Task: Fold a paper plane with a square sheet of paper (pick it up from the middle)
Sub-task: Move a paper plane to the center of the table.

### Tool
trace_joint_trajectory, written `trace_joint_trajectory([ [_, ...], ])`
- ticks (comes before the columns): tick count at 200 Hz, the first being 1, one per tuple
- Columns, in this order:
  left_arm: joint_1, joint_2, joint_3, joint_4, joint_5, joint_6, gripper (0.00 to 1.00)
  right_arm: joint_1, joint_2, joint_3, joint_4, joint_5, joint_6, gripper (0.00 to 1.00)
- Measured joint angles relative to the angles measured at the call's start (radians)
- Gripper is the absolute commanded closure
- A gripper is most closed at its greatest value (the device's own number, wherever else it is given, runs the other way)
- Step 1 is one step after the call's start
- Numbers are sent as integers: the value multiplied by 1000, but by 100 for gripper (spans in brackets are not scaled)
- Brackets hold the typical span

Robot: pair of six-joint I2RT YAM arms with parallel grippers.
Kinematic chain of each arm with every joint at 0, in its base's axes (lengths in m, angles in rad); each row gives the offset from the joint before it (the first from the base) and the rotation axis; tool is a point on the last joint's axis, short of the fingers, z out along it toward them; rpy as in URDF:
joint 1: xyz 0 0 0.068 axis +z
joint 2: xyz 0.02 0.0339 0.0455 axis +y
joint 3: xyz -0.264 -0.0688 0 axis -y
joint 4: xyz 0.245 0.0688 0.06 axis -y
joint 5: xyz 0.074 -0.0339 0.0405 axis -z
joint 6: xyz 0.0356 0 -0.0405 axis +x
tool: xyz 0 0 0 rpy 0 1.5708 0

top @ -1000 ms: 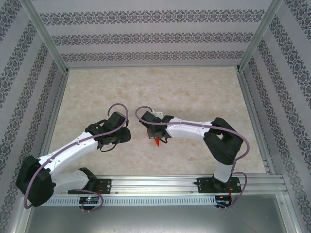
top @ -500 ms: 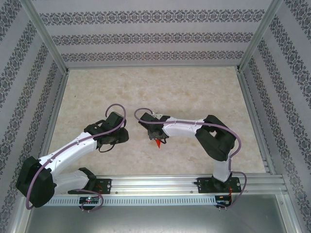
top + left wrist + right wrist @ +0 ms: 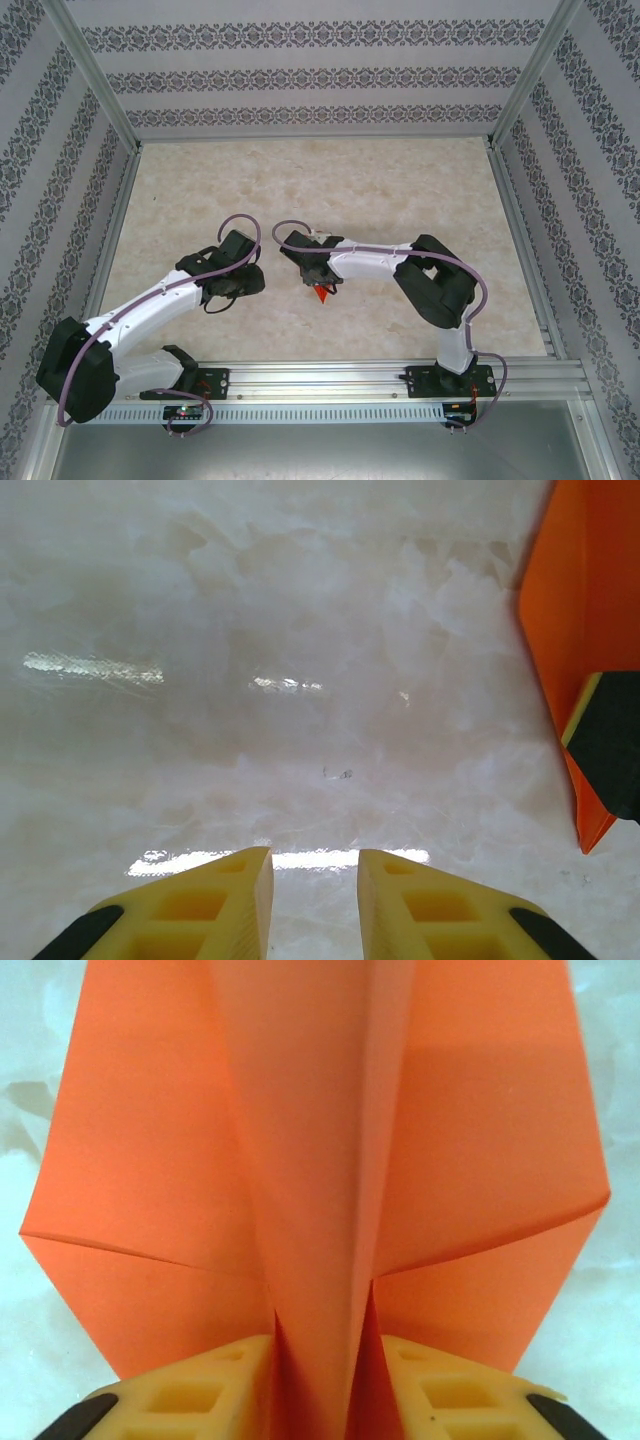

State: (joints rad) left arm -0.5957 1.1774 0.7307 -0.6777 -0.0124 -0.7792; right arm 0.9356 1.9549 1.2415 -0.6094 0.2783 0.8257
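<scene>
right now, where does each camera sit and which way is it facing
top external: above and behind the arm bases, facing down on the table; both arms show, left gripper and right gripper mid-table
left wrist: on the left arm, facing down past its yellow fingers at the marble top
right wrist: on the right arm, facing along the paper plane, whose centre fold stands between its fingers
shared: left wrist and top external both catch the paper plane by the right gripper

Matt paper plane (image 3: 320, 1160); glossy marble-look table (image 3: 300, 680), perhaps laminate; yellow plastic tool fingers (image 3: 200, 910).
</scene>
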Motion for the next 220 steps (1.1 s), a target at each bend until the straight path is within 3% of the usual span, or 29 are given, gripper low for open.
trace_joint_trajectory([
  [63, 0, -29, 0, 0, -5, 8, 68, 0, -27, 21, -70, -10, -18, 51],
  [110, 0, -61, -4, 0, -13, 7, 66, 7, -198, 20, -103, 11, -36, 48],
  [143, 0, -89, -15, -1, -32, 8, 64, 65, -351, 13, -133, 131, -36, 47],
  [164, 0, -129, -15, -6, -71, 14, 55, 105, -499, -29, -150, 252, -34, 45],
  [179, 0, -176, -15, -12, -114, 23, 50, 109, -631, -82, -160, 364, -18, 32],
  [205, 2, -259, -15, -21, -212, 50, 26, 86, -867, -233, -168, 601, -11, 6],
  [220, 6, -288, -15, -23, -279, 67, 15, 22, -996, -350, -142, 673, -68, 4],
])
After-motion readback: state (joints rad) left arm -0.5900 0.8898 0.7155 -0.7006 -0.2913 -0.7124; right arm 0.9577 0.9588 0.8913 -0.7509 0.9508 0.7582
